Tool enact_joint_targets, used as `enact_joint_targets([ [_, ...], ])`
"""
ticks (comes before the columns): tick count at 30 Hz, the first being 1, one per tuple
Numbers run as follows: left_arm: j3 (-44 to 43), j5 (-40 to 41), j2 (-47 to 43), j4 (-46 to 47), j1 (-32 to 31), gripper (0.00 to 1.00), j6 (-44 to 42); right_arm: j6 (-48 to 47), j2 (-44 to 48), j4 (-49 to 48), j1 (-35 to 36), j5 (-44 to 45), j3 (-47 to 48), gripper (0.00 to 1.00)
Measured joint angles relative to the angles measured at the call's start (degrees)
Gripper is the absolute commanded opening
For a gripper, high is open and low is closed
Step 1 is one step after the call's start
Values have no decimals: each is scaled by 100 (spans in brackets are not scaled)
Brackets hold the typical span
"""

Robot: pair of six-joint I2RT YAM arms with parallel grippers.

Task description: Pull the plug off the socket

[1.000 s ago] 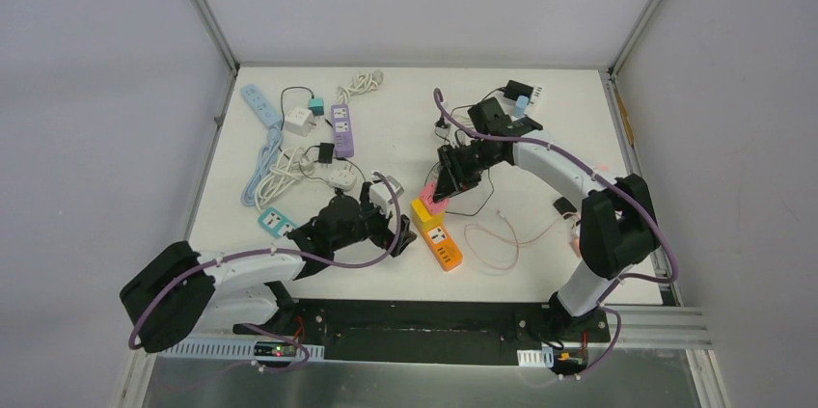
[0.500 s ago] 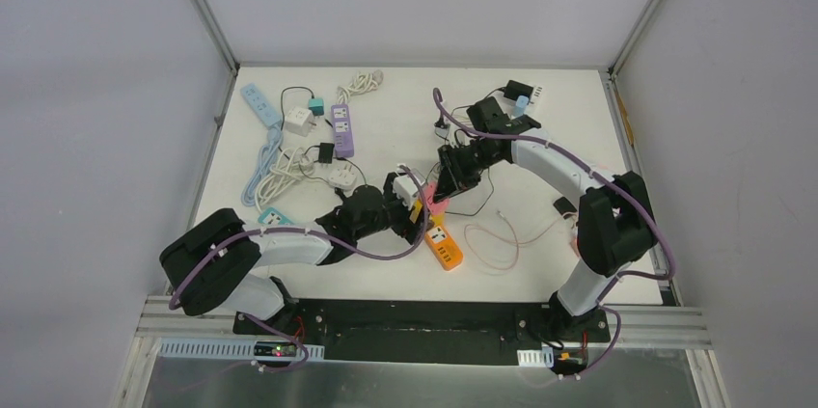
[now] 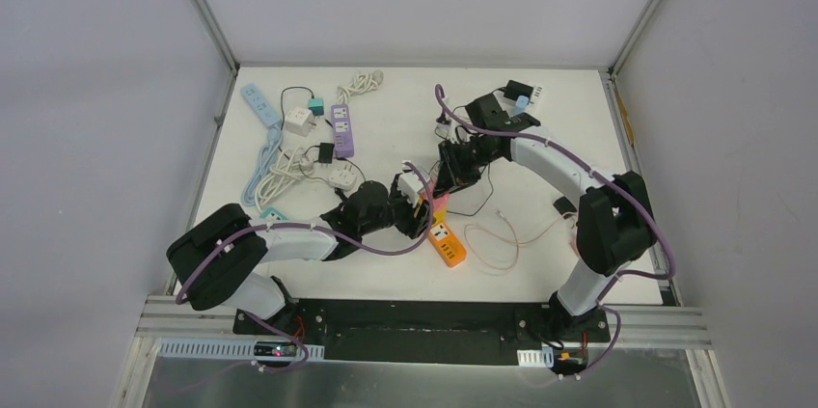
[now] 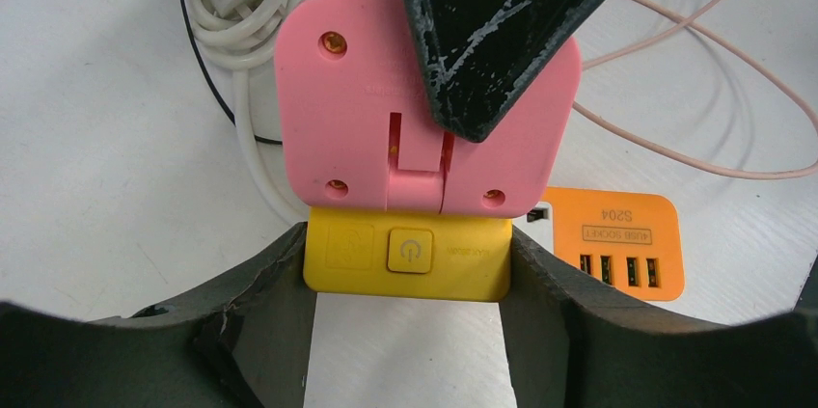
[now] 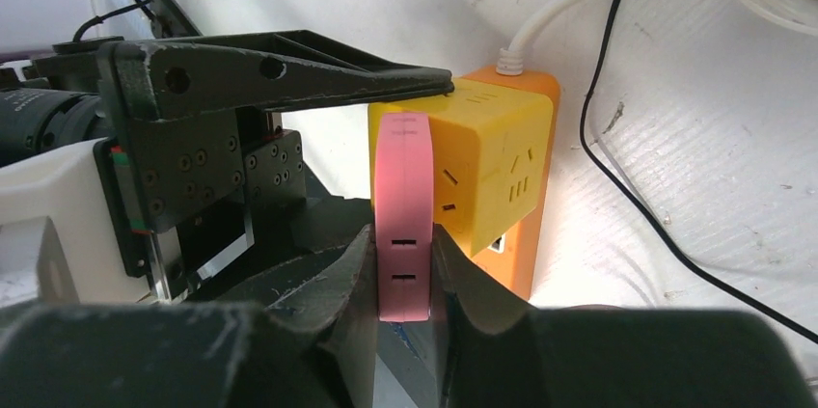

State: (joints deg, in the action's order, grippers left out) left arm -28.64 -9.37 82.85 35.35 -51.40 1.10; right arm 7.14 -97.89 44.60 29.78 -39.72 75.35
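Pink, flat, square plastic plug [image 5: 402, 205] sat with its broad side against one face of the yellow cube-shaped socket [image 5: 492, 176], on top of an orange power strip [image 4: 617, 244] near the middle of the white table [image 3: 405, 104]. I judged that the pull had to run straight off that face, toward the far right. The right gripper [image 5: 403, 254], reaching in from the far right, was pinched across the plug's thin body, while the left gripper [image 4: 408, 278], stretched low from the near left, was clamped on the cube's two sides.

The 2 arms stretch inward and meet, left claw [image 3: 419, 211] and right claw [image 3: 443, 188] both clamped, close together.
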Motion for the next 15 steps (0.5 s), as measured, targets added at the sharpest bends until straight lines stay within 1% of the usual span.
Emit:
enact_joint_targets([
  [5,-61,-13,0,-116,2,0,-7,98,142,-20,201,481,35,0],
  [10,-79,-37,31,-105,0,0,-13,149,164,-68,13,348,-66,0],
  [13,-79,-48,31,-103,0,0,-52,140,437,-452,-24,136,-525,0],
  [15,-79,-116,35,-103,-7,0,-81,105,861,-785,33,168,-981,0],
])
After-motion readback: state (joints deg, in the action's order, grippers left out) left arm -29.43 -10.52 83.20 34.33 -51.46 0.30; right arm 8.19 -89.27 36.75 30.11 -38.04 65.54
